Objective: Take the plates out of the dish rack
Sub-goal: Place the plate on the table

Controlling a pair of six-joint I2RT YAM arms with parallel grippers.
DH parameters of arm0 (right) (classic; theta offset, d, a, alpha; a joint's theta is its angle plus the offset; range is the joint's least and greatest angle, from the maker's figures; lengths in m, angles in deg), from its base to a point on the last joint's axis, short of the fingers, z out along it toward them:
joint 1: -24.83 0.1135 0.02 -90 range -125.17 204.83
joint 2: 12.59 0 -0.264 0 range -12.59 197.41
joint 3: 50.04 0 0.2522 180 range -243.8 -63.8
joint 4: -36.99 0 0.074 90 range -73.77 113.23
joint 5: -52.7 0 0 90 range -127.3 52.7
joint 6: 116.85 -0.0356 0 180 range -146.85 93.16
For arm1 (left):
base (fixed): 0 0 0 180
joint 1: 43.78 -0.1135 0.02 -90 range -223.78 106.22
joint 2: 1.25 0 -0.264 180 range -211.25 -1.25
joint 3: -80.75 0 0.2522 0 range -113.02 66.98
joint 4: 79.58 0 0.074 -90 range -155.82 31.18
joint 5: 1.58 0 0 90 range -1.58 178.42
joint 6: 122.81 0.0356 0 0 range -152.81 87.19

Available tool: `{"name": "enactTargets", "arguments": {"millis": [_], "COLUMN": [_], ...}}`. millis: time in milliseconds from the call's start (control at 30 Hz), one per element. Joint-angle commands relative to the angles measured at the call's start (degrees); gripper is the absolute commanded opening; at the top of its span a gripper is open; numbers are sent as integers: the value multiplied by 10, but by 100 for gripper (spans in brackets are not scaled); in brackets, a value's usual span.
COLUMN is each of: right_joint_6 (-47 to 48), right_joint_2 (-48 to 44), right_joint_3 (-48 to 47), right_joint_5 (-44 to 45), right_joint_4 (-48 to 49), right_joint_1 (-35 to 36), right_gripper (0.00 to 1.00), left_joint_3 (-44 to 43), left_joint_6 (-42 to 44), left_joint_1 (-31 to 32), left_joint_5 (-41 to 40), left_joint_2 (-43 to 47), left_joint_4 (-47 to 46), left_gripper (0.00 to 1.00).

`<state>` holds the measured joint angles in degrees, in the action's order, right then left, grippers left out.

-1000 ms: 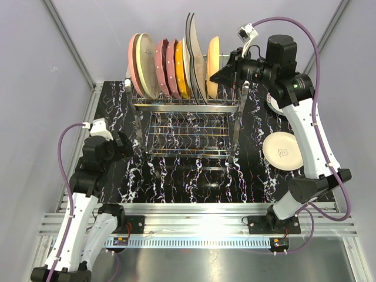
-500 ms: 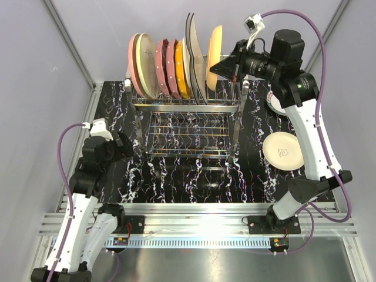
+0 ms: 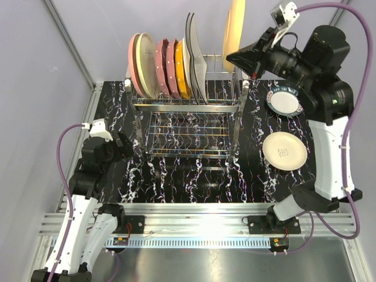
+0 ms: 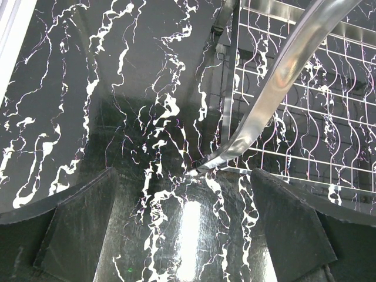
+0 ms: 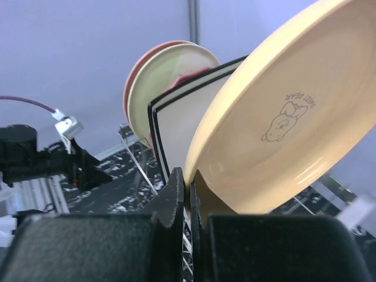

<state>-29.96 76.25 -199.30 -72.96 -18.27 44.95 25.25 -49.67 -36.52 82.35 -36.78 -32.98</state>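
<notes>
At the top right of the overhead view, the right gripper (image 3: 231, 57) has its jaws pressed shut on the lower rim of a tan plate (image 3: 235, 26). The right wrist view shows the same grip: the two fingers of the right gripper (image 5: 188, 179) are nearly closed, with the edge of the tan plate (image 5: 282, 117) pinched between them. The plate rises up and to the right from the jaws, and a small printed figure shows on its face.

A second ago this plate stood in the right end of the dish rack (image 3: 188, 126). Now it is clear of the prongs, upright and high above the rack's right corner, and the right arm (image 3: 329, 117) has risen with it. The forearm reaches up the picture from an elbow near the frame's right edge.

The other plates (image 3: 167, 67) stand on edge in the rack's left and middle slots. Right of the rack, a teal-rimmed plate (image 3: 285, 101) and a cream plate (image 3: 283, 151) lie flat on the black marbled table (image 3: 176, 176).

At lower left, the left gripper (image 3: 126, 145) has not moved. Its jaws are spread wide and hold nothing. In its wrist view, the left gripper (image 4: 183, 176) points at the rack's near left leg (image 4: 282, 82).
</notes>
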Motion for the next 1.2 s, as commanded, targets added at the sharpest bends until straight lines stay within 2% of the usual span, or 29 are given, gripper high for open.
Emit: {"name": "enactTargets", "arguments": {"millis": [0,167,367,533,833,1000,1167], "right_joint_6": [130,230,264,311,393,412,428], "right_joint_2": [-59,-131,-217,-264,-237,-209,-164], "right_joint_3": [-14,113,294,436,605,689,733], "right_joint_5": [64,190,210,233,245,280,296], "right_joint_4": [-53,-94,-122,-142,-137,-84,-54], "right_joint_1": [0,-10,-112,-162,-229,-236,-238], "right_gripper": [0,0,0,0,0,0,0], "left_joint_3": [0,1,1,2,2,2,3], "left_joint_6": [9,10,13,15,16,16,16], "left_joint_1": [-1,-1,-2,-2,-2,-1,-2], "left_joint_5": [18,25,36,47,54,56,57], "left_joint_2": [7,11,11,12,19,20,20], "left_joint_4": [-30,-34,-37,-39,-42,-41,-41], "left_gripper": [99,99,99,99,99,99,99]}}
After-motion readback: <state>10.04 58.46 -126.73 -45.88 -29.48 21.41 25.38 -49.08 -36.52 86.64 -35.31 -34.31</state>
